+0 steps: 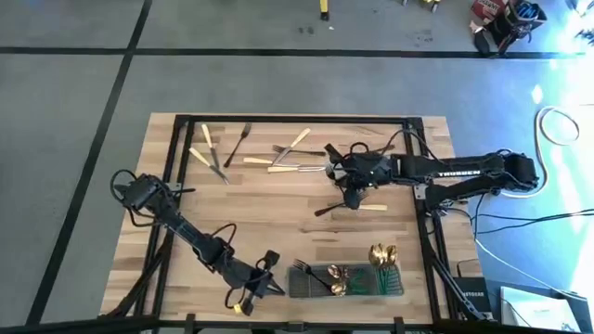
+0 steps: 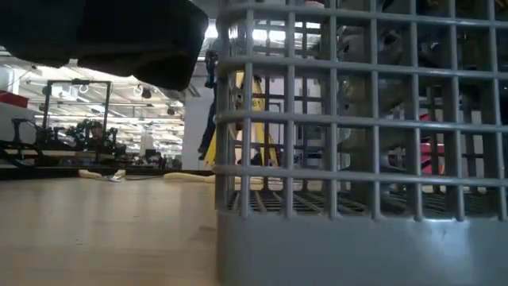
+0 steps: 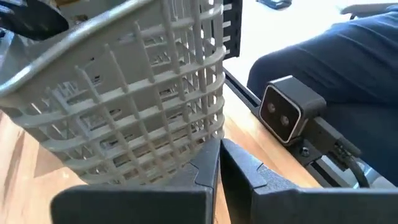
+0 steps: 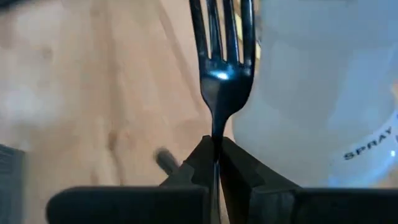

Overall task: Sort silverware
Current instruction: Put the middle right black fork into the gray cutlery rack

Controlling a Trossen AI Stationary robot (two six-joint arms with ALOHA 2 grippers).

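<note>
The right hand (image 4: 216,163) is closed on the thin neck of a dark bronze metal fork (image 4: 219,68), tines pointing away from the wrist, over the middle of the pale wooden worktop (image 1: 278,223); in the right wrist view a white plastic spray bottle (image 4: 323,93) stands just beside the tines. My guess is that the grip is the weak point: the pads pinch only a narrow stem, so the fork could swivel or slip out during a swing toward the grey wire-mesh caddy (image 1: 345,279) at the worktop's near edge, and the tines could clip the bottle and tip it. The left hand (image 3: 219,163) waits with its fingers together, holding nothing, close beside the caddy, where it could crowd the drop. The other cream-handled and dark forks, knives and spoons (image 1: 278,158) lie scattered along the far side, while gold spoons (image 1: 381,254) and a dark fork already sit in the caddy. Readable writing: "SPRAY" on the bottle and "TROSSEN" along the right arm (image 1: 455,172) in the high view.
</note>
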